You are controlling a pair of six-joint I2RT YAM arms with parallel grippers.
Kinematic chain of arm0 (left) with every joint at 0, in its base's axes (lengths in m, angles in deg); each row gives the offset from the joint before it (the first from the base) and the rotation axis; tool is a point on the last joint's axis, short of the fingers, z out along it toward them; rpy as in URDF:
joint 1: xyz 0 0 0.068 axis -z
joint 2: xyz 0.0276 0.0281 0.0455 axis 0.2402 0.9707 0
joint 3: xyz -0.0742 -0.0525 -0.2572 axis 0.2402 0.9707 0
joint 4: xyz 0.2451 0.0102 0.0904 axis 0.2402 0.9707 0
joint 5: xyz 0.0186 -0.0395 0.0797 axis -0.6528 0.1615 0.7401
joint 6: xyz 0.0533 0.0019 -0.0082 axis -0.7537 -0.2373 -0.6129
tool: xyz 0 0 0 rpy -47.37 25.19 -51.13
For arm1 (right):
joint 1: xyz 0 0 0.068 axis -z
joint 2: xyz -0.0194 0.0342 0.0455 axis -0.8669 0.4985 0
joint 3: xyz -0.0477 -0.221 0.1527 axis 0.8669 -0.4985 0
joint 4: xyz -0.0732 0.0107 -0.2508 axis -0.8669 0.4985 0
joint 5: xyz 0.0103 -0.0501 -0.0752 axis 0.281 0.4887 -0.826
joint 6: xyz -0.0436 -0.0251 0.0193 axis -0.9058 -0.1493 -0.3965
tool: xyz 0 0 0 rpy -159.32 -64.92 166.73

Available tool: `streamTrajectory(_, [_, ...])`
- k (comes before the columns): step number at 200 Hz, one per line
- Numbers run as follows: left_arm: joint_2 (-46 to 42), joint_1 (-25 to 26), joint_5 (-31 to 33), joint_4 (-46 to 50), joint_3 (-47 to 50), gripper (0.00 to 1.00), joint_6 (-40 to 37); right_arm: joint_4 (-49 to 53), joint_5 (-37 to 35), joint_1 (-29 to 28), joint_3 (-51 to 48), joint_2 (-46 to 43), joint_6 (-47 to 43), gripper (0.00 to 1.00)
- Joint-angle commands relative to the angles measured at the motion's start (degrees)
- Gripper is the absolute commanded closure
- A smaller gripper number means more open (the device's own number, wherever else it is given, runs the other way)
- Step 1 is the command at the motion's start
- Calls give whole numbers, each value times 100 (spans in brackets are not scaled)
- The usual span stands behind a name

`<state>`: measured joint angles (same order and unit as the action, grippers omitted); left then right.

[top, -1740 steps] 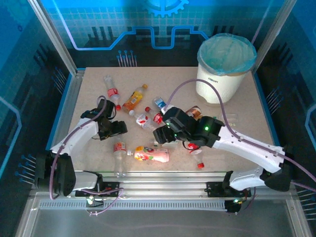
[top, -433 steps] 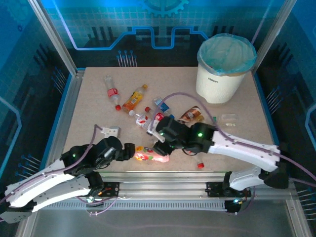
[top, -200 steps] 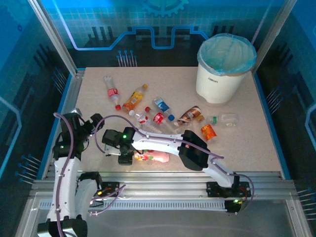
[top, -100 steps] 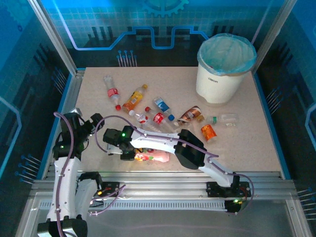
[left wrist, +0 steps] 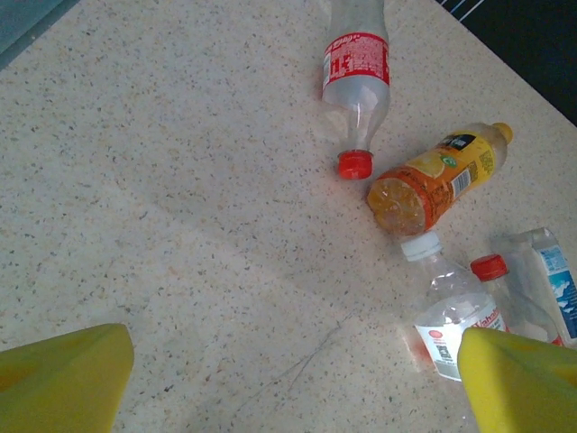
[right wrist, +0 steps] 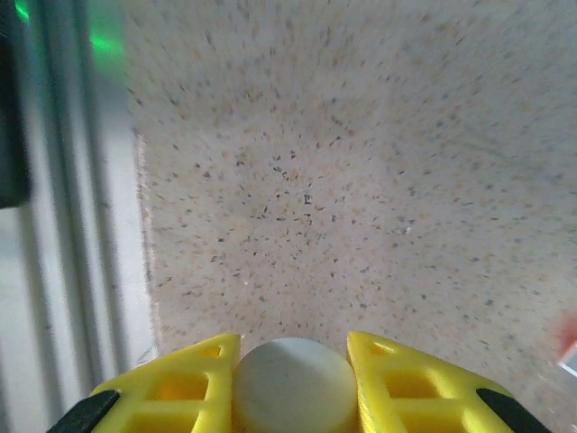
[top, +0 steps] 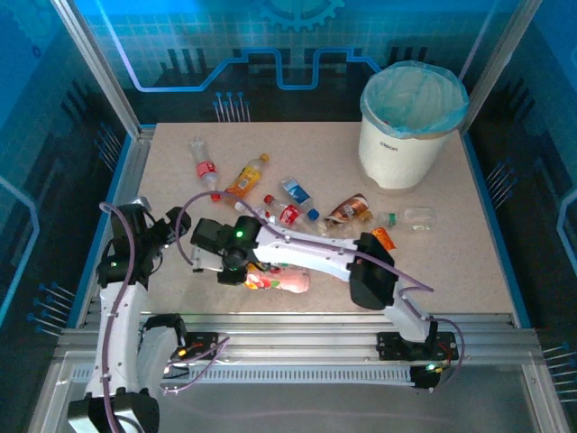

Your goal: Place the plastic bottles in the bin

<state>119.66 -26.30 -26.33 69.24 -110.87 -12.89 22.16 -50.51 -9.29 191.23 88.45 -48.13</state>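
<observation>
The right gripper (right wrist: 293, 343) pinches a round white cap (right wrist: 293, 388) between its yellow fingers (right wrist: 194, 379), low over the speckled table (right wrist: 306, 180). It is the cap of a pink bottle (top: 281, 281). The left gripper (left wrist: 288, 383) is spread wide and holds nothing. Ahead of it lie a clear bottle with a red label (left wrist: 358, 72) and an orange bottle (left wrist: 433, 176). The bin (top: 397, 153) stands far off from both grippers.
</observation>
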Motion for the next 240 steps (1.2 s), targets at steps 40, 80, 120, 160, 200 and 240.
streamTrajectory(40, [578, -46, -633, 50, -1418, 10, -39, 581, 949, 613, 565, -1360, 765, 87])
streamTrajectory(80, [1214, 1073, 14, -259, -2577, 10, -155, 804, 944, 1517, 1445, -1895, 1106, 100])
streamTrajectory(120, [2141, 2770, 594, -988, -3595, 10, -670, 128, 675, 2874, 2138, -2131, 1261, 100])
streamTrajectory(160, [3081, 4453, 992, -1797, -4439, 9, -1996, -850, 559, 4313, 2944, -2027, 1851, 100])
streamTrajectory(200, [3899, 5454, 623, -2203, -5194, 8, -2497, -2039, 122, 5527, 3403, -1834, 2448, 100])
streamTrajectory(240, [4409, 5863, 110, -2441, -5529, 8, -2685, -2841, -784, 6150, 3896, -1299, 2286, 100])
